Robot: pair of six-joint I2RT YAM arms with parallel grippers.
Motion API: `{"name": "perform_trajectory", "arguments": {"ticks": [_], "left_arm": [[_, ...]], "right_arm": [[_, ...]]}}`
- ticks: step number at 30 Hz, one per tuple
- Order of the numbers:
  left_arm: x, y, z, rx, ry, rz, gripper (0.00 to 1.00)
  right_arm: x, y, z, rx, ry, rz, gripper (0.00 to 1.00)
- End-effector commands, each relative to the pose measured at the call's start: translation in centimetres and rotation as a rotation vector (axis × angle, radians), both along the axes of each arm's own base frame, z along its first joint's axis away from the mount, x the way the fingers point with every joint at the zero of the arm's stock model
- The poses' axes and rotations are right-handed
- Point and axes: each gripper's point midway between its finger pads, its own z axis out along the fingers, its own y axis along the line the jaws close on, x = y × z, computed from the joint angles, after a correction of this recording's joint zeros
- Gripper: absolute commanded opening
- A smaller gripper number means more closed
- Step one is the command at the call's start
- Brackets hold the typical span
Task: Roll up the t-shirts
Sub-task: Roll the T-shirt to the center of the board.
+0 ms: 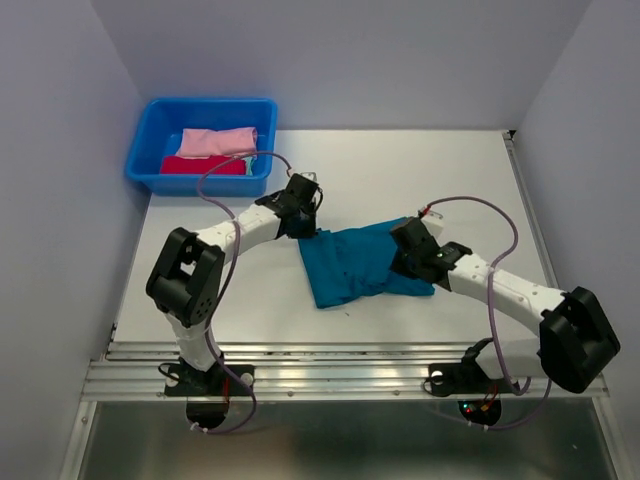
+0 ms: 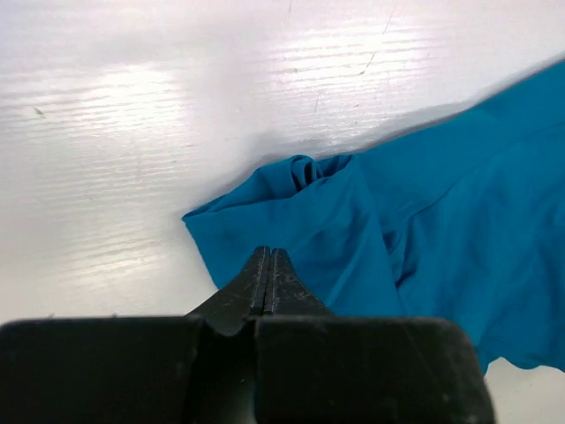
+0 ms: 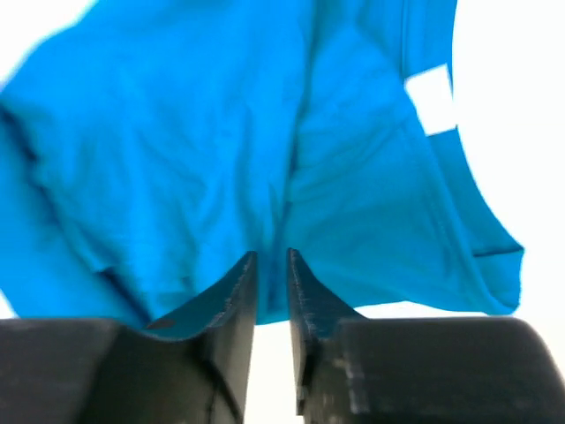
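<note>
Top external view: we find the teal t-shirt point(image 1: 355, 265) lying loose and creased on the table point(image 1: 400, 170), approx. mid-table, slightly toward the near edge. It is spread flat, not rolled.

The blue tub point(image 1: 150, 150) sits at the far-left corner, well apart from the teal t-shirt. Inside it, the pink t-shirt point(image 1: 218, 141) lies on the far side and the red t-shirt point(image 1: 203, 166) on the near side. The two bundles touch.

The L arm point(image 1: 235, 228) reaches from the near-left base to the shirt's far-left corner. The R arm point(image 1: 500, 285) reaches from the near-right base, with its wrist over the shirt's right part.

Left wrist view:
- L gripper point(image 2: 267, 254): jaws pressed together, no gap visible.
- Tips sit over the shirt's left edge, with bare table just left of them.
- A small bunched fold point(image 2: 305, 168) lies just beyond the tips.
- We cannot tell whether any cloth is nipped between the tips.

Right wrist view:
- R gripper point(image 3: 271, 256): jaws stand a narrow slit apart.
- Teal cloth fills most of the view beyond the tips and shows through the slit.
- We cannot tell whether this gripper is nipping a fold or standing free of the cloth.
- Bare table shows at the upper right and along the lower edge of the shirt.
</note>
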Motion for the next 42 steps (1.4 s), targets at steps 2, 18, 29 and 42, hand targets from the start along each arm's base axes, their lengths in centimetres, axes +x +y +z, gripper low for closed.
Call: {"name": "perform_trajectory", "arguments": {"ticks": [2, 18, 29, 42], "left_arm": [[1.5, 1.7, 8.3, -0.018, -0.161, 0.013, 0.00], [-1.7, 13.2, 15.4, -0.200, -0.234, 0.255, 0.14], [-2.7, 16.4, 13.6, -0.165, -0.207, 0.327, 0.29], [-3.1, 16.6, 11.5, -0.193, -0.165, 0.323, 0.61]], "right_arm": [[1.7, -0.2, 6.0, -0.126, -0.112, 0.045, 0.33], [-0.8, 17.6, 4.9, -0.312, -0.127, 0.525, 0.59], [-1.0, 20.5, -0.6, -0.446, -0.041, 0.557, 0.63], [-0.4, 21.1, -2.7, -0.392, -0.063, 0.466, 0.08]]}}
